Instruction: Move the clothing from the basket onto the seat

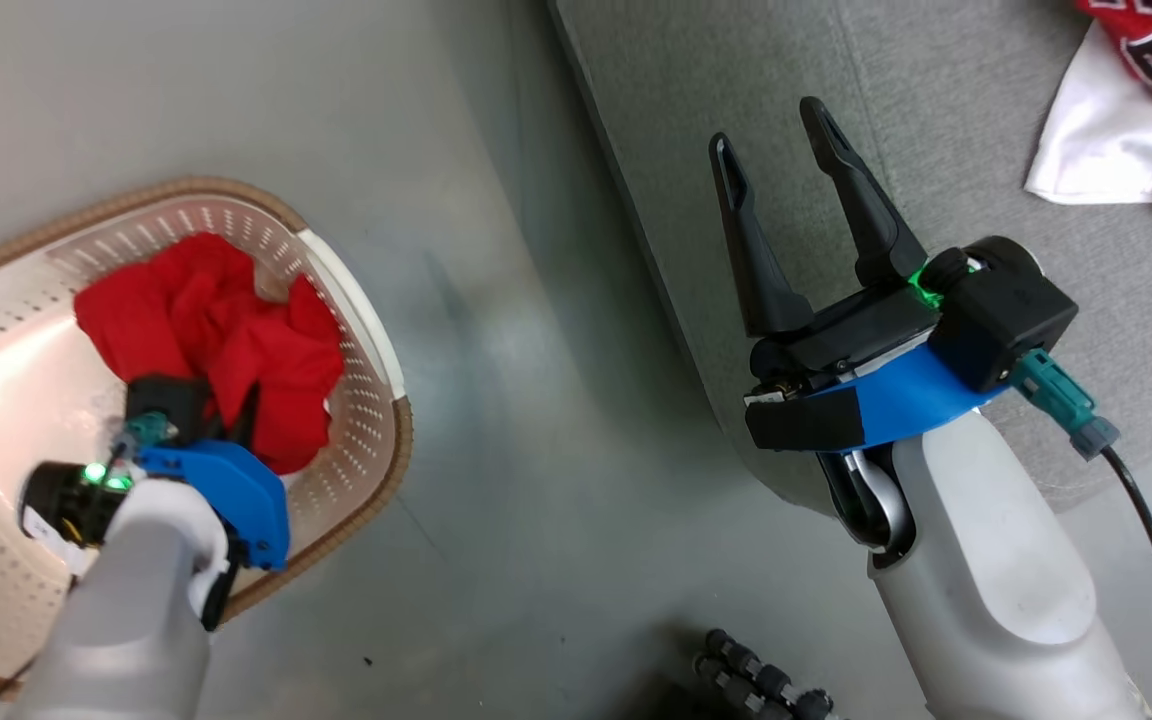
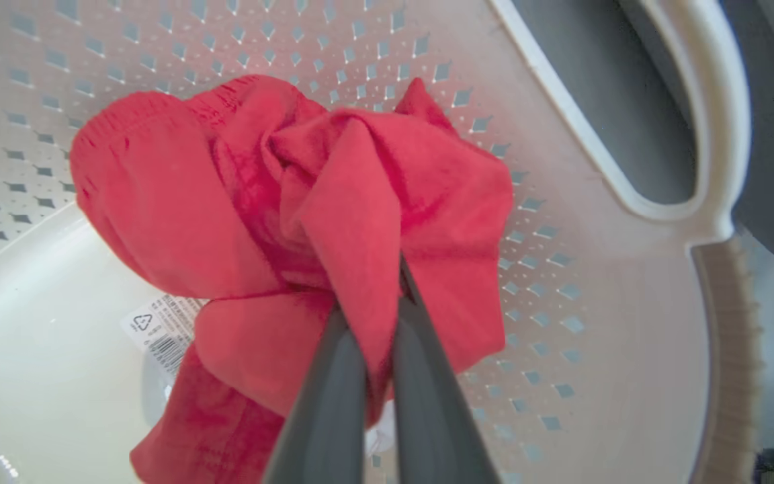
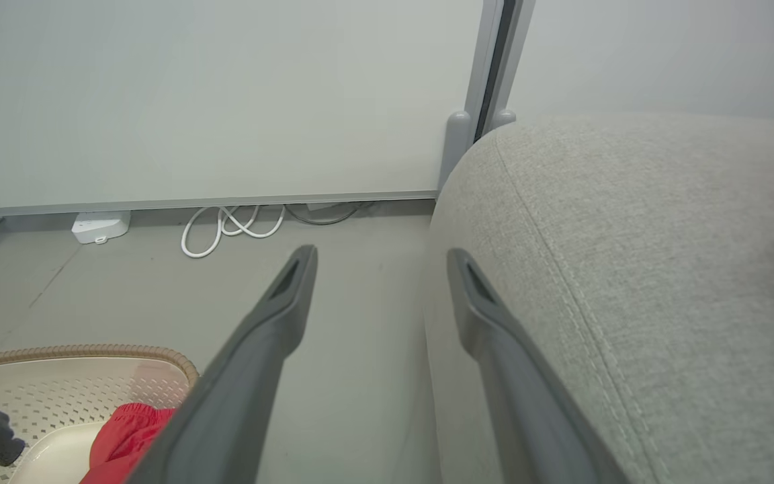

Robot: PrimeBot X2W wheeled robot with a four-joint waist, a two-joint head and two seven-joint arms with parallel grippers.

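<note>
Grey floor (image 1: 536, 450): basket (image 1: 376, 345) holds crumpled red clothing (image 2: 226, 202), left gripper (image 2: 372, 288) pinching it (right gripper (image 1: 768, 125) spread).

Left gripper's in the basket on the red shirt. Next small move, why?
Probably lift the left gripper straight up: it is shut on a fold of the red shirt, which lies bunched inside the basket and must clear its wall to reach the sofa.

Forearms (image 1: 986, 570) pale grey, smooth, rounded; wrist collars (image 1: 901, 400) blue; camera housings (image 1: 1001, 310) black; green lights (image 1: 926, 285); right gripper (image 1: 766, 122) fingers long, dark, slotted at tips; teal connector (image 1: 1061, 400); black cable (image 1: 1141, 520) with white tag.
</note>
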